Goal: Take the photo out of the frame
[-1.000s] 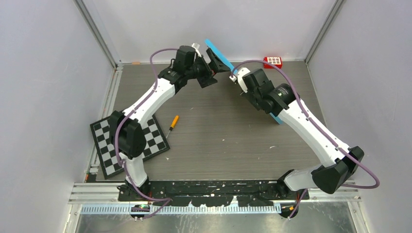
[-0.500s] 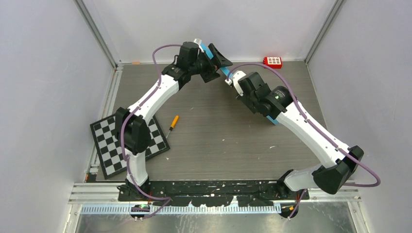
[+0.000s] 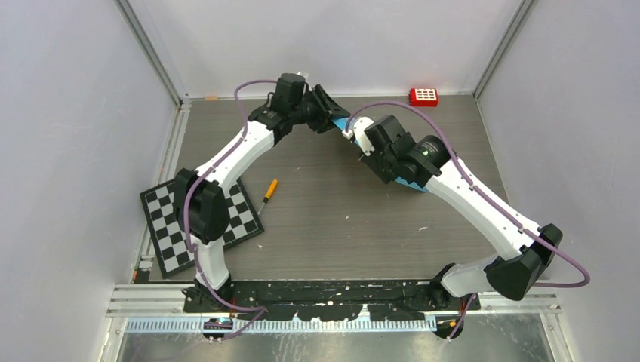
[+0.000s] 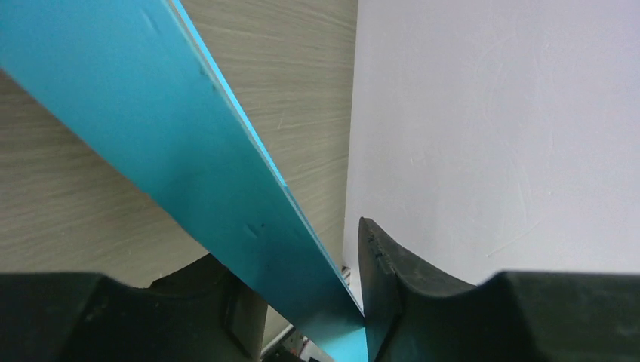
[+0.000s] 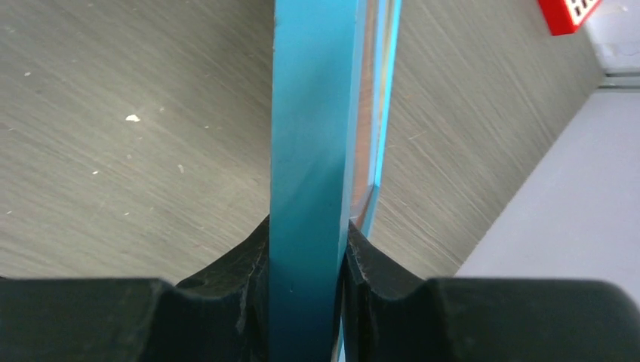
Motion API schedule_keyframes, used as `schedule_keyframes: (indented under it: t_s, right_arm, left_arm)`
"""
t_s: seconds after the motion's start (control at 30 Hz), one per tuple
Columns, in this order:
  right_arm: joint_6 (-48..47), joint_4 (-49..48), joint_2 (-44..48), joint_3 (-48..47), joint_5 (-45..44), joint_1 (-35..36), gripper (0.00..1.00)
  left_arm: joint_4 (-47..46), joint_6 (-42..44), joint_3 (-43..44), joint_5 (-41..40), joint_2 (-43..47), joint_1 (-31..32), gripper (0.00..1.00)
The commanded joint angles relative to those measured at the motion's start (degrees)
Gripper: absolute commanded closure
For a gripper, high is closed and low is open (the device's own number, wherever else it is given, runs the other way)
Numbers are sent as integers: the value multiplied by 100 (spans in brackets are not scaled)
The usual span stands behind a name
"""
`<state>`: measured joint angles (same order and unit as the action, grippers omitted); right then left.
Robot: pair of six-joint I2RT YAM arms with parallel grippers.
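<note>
- The frame (image 3: pixel 413 186) is standing on edge at the counter's (image 3: pixel 340 226) 12 o'clock. Seen from overhead, its long axis is running from 10 o'clock to 4 o'clock.
- The right end effector (image 5: pixel 308 256) is pinching the blue edge squarely between both fingers.
- The left end effector (image 4: pixel 298 298) is straddling the 10 o'clock end, with fingers close on either side; whether it is gripping cannot be told.
- Only the right wrist view is showing a glassy sliver along the frame's face. Only the overhead view is showing the chequered board (image 3: pixel 200 222) and screwdriver (image 3: pixel 269 194) near 8 o'clock.
</note>
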<state>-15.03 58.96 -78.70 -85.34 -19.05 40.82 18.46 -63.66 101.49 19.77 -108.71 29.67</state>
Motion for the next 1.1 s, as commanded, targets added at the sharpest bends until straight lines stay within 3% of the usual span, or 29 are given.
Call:
schedule_keyframes:
  t_s: [0.0,0.27,0.47,0.7,1.07]
  right_arm:
    - [13,361,27,67,1502,162,77]
    - [-9,632,124,31,2555,143,30]
    - [69,1147,161,-498,3812,-212,10]
    - [504,1451,-196,-975,5410,-1503,4]
    - [649,1412,-825,-238,5589,-3233,4]
  left_arm:
    - [111,177,-478,139,592,-76,63]
    - [-16,507,-1432,756,1080,-294,100]
    - [224,1209,-1885,1707,1131,-634,100]
    - [465,2216,-2230,2838,993,-867,100]
    - [1132,3181,-2461,3396,329,-1102,100]
